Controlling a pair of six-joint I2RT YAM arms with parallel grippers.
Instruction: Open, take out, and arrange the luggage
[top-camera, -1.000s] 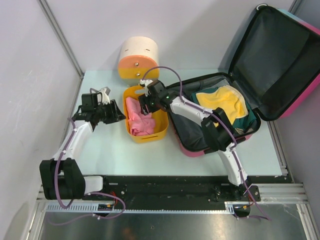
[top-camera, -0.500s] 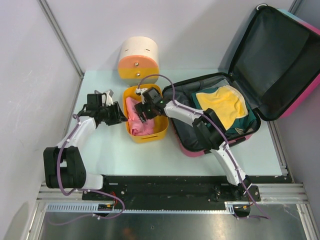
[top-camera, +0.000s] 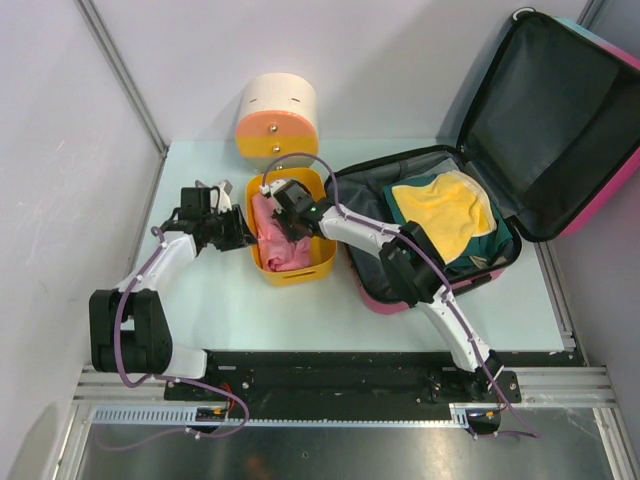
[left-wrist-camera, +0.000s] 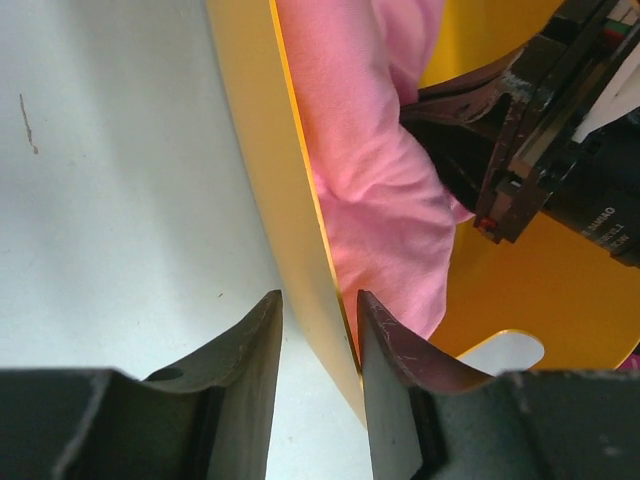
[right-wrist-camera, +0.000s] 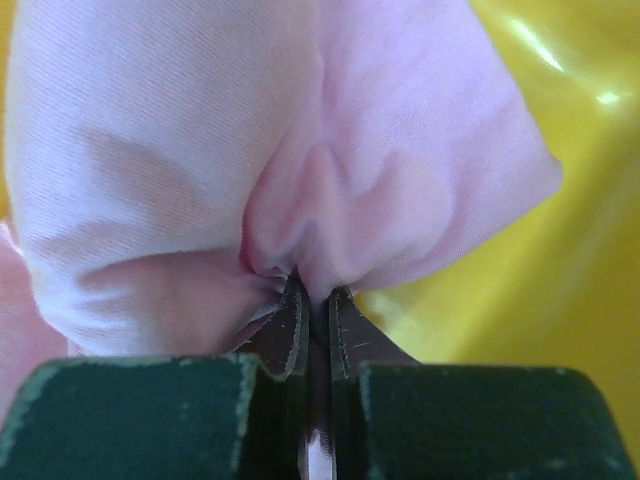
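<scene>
The luggage (top-camera: 560, 110) lies open at the right, lid raised, with yellow and green clothing (top-camera: 445, 205) in its lower half. A yellow basket (top-camera: 322, 262) left of it holds a pink cloth (top-camera: 275, 245). My right gripper (top-camera: 283, 215) reaches into the basket and is shut on a fold of the pink cloth (right-wrist-camera: 200, 130), which bunches at the fingertips of that gripper (right-wrist-camera: 315, 290). My left gripper (left-wrist-camera: 318, 305) stands open astride the basket's left wall (left-wrist-camera: 262, 150), one finger outside, one inside against the pink cloth (left-wrist-camera: 370, 180).
A cream and orange round drawer box (top-camera: 277, 117) stands behind the basket at the table's back edge. Grey walls close in on the left and behind. The luggage lid overhangs the table's right side.
My right gripper has moved down, deeper into the basket, and closed on the pink cloth. My left gripper has edged right onto the basket's wall.
</scene>
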